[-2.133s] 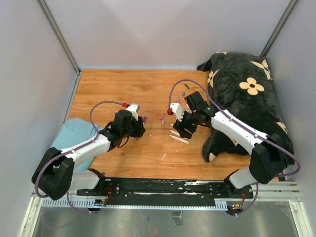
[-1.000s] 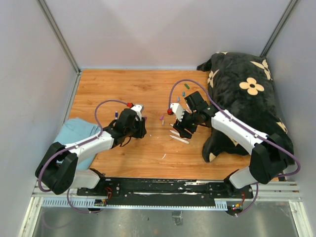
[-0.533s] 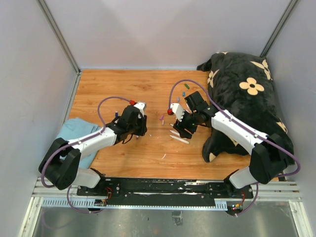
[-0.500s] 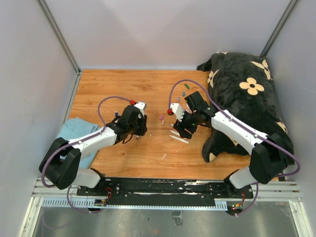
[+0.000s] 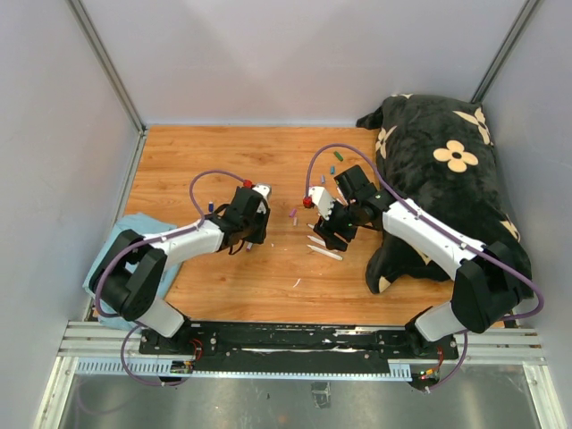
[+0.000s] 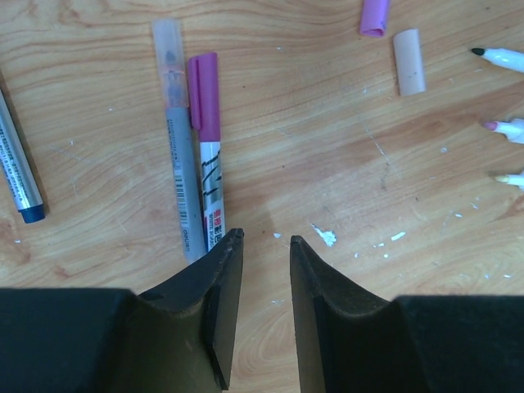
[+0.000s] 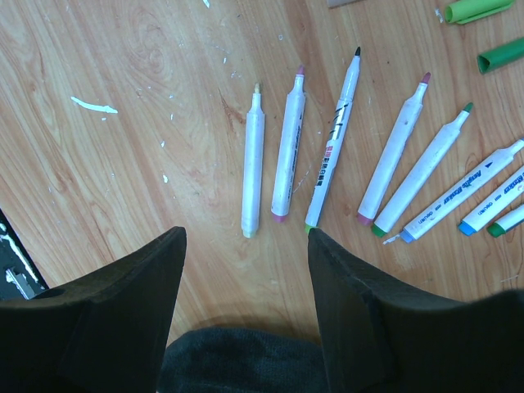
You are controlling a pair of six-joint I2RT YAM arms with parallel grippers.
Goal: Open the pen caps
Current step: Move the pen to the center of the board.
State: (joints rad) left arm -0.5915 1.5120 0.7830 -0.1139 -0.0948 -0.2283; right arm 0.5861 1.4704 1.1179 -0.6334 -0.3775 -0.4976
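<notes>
**Left pincer** [image 6: 266, 239]: jaws barely parted, empty, just short of a white pen [image 6: 211, 192] with its purple cap [image 6: 204, 90] on. **Right pincer** [image 7: 246, 237]: wide, empty, above uncapped pens [image 7: 289, 147]. **Risk:** the touching grey pen [image 6: 182, 164] may get caught or shoved across the tabletop [image 6: 327, 147].

The table [image 5: 223, 161] shows orange-brown wood grain. At right, the blanket [image 5: 447, 192] is black with cream flowers. Near left, the cloth [image 5: 109, 259] is light blue. One pen cap [image 6: 204, 94] is purple, a loose cap [image 6: 408, 73] beige, another cap [image 7: 475, 10] light green.
</notes>
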